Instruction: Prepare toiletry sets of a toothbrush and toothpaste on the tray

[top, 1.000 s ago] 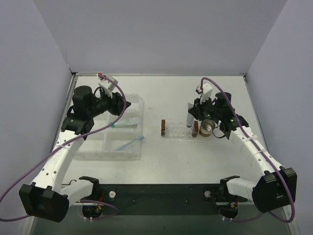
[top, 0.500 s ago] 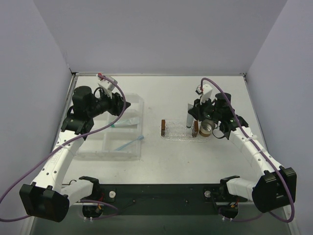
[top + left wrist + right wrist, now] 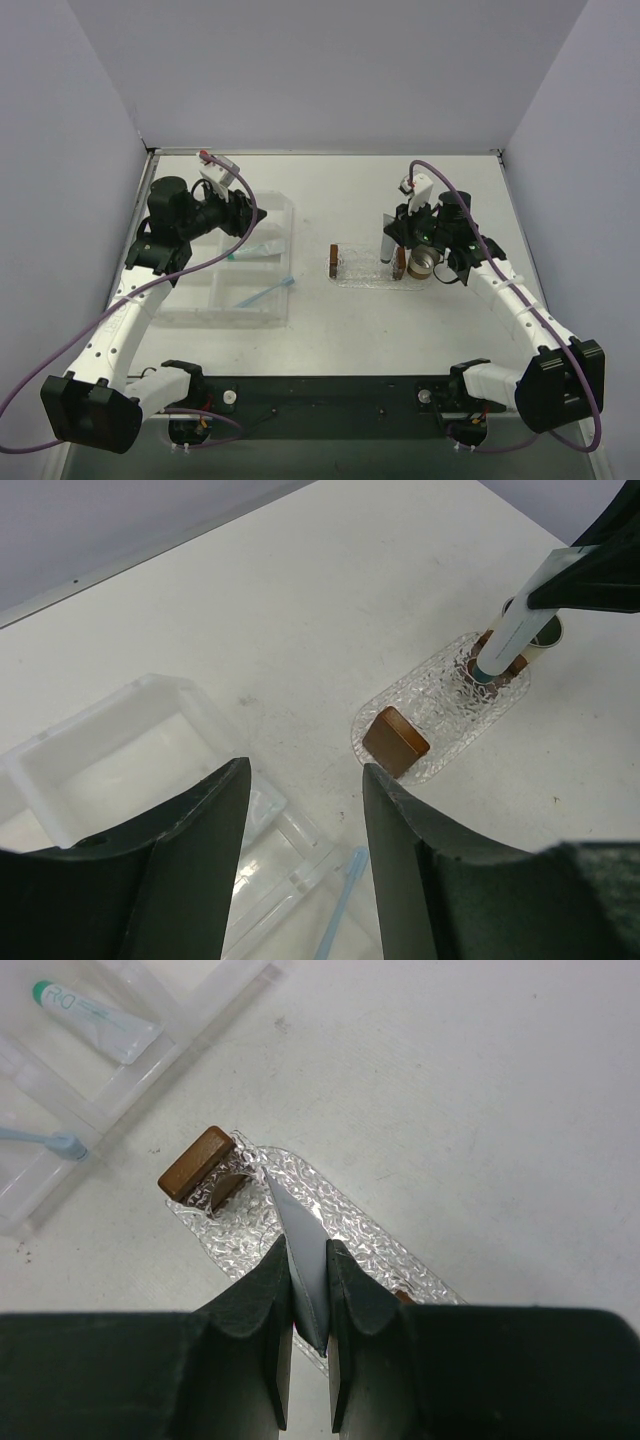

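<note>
On the white table [image 3: 330, 190], the right gripper [image 3: 308, 1260] pinches a toothpaste tube [image 3: 296, 1222], cap down over the oval tray [image 3: 362, 271] at centre right. The left gripper [image 3: 248, 214] hangs open, upper left; the toothbrush [image 3: 264, 293] lies in the clear box [image 3: 225, 305]

A: What is lying below the right gripper [image 3: 308, 1260]?
B: The tray [image 3: 362, 1247], with a tube [image 3: 298, 1222] hanging tip-down over it between the fingers.
A: And leftward?
B: The box [image 3: 190, 1015] is sitting well apart, holding a second tube [image 3: 95, 1022] and the toothbrush [image 3: 40, 1141].
</note>
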`<move>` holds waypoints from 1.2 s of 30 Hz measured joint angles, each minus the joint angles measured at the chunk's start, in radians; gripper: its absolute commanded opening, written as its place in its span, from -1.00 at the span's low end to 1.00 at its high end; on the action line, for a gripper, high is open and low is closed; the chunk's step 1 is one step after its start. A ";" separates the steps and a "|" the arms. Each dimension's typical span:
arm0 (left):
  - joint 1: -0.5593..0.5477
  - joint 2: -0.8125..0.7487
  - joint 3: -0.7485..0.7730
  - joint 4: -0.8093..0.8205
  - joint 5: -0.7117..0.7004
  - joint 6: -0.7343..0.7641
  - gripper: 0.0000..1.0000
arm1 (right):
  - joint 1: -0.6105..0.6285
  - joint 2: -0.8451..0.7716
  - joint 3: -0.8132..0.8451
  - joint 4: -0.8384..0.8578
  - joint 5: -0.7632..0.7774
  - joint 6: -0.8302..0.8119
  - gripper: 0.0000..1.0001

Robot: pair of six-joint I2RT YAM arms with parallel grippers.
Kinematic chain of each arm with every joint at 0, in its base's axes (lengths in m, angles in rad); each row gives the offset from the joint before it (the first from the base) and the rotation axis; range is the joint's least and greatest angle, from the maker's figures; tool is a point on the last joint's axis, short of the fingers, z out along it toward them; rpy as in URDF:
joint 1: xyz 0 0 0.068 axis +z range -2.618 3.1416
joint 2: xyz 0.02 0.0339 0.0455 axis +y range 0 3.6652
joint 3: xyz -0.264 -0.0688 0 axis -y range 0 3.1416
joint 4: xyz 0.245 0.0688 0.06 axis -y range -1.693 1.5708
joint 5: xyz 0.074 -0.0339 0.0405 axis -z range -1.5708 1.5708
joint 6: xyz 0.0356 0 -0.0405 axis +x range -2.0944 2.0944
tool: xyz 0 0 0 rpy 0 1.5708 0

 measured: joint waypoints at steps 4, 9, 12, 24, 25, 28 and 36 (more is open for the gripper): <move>0.004 0.000 0.000 0.003 0.004 0.000 0.17 | 0.000 0.002 -0.003 0.002 0.000 0.000 -1.00; 0.006 0.000 0.000 0.004 0.007 -0.003 0.17 | -0.001 0.003 -0.013 0.014 0.000 -0.001 -1.00; 0.008 0.000 0.000 0.004 0.008 -0.003 0.17 | -0.005 0.003 -0.018 0.021 0.000 -0.001 -1.00; 0.012 0.000 0.000 0.004 0.016 -0.005 0.17 | -0.005 0.008 -0.045 0.051 0.000 -0.001 -1.00; 0.013 0.000 0.000 0.004 0.018 -0.005 0.17 | -0.005 0.010 -0.047 0.053 0.000 -0.001 -1.00; 0.014 0.002 0.000 0.004 0.026 -0.007 0.18 | -0.005 0.020 -0.053 0.060 0.000 -0.002 -1.00; 0.019 0.004 -0.011 0.012 0.034 -0.007 0.17 | -0.005 0.035 -0.084 0.101 0.003 -0.001 -1.00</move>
